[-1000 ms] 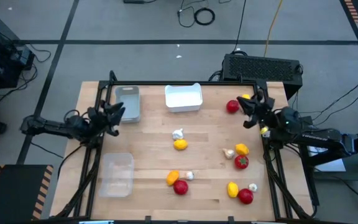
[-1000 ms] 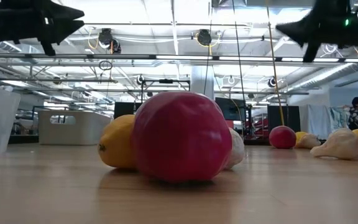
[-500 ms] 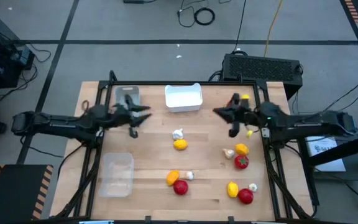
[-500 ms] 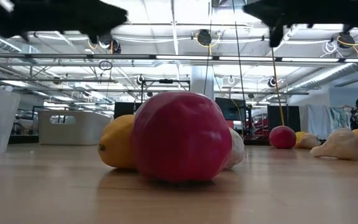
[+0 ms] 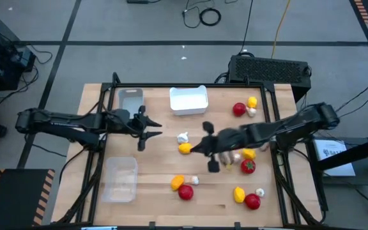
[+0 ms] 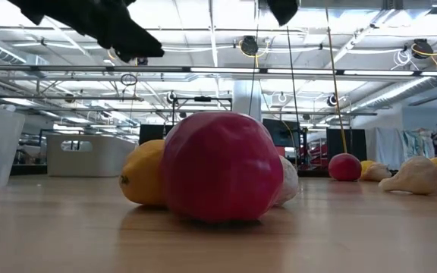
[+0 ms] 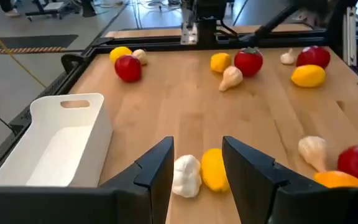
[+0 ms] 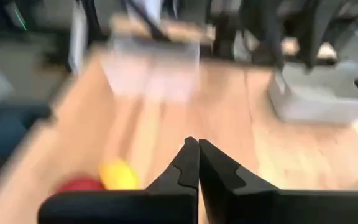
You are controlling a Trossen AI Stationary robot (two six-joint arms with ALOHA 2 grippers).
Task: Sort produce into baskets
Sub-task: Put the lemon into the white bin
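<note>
now both arms have swung in from the desk (image 5: 152, 169) edges toward frame centre. left hand (image 5: 147, 126) fingers apart, facing garlic (image 5: 183, 137) and lemon (image 5: 185, 149); right hand (image 5: 211, 145) fingers together. nothing picked; baskets unfilled.

A wooden surface (image 5: 158, 163) is seen on a dark metal frame (image 5: 190, 87), set on a grey floor (image 5: 139, 61). A black box (image 5: 270, 69) is placed behind its far edge, and coiled cables (image 5: 203, 15) are laid on the floor beyond.
</note>
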